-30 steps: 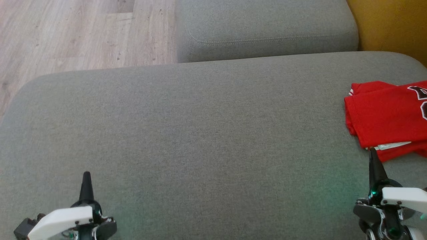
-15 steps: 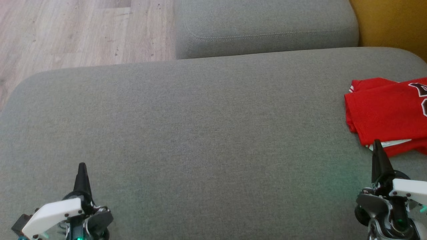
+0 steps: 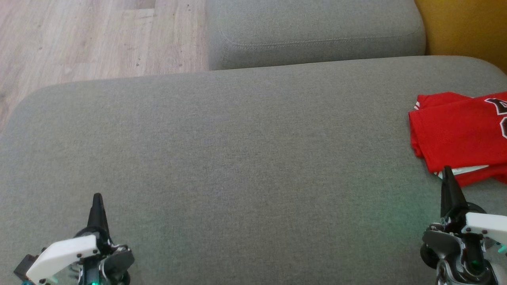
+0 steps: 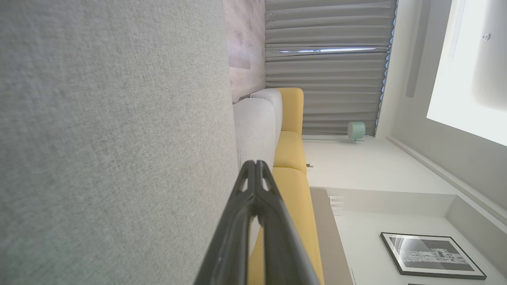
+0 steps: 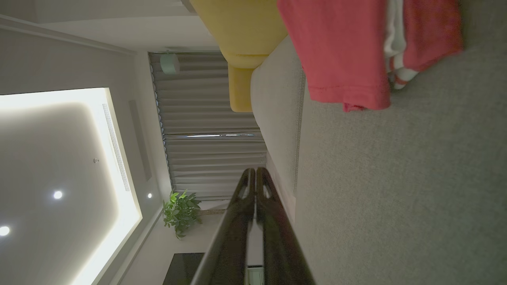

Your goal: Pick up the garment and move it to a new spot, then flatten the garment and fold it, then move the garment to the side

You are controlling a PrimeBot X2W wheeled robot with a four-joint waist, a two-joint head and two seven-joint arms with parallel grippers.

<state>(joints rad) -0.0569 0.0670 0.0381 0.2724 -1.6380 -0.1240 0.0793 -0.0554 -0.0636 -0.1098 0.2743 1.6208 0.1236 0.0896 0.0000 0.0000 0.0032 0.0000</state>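
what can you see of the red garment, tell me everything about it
The red garment looks like a thin knit jersey, folded into stacked layers. White trim with red stripes peeks from between the layers at its near edge, and dark lettering outlined in white runs off the head view's right edge. It lies flat at the right end of the gray cushion. The right end effector, shut, points at its near edge; the right wrist view shows a gap, so nothing grips it.
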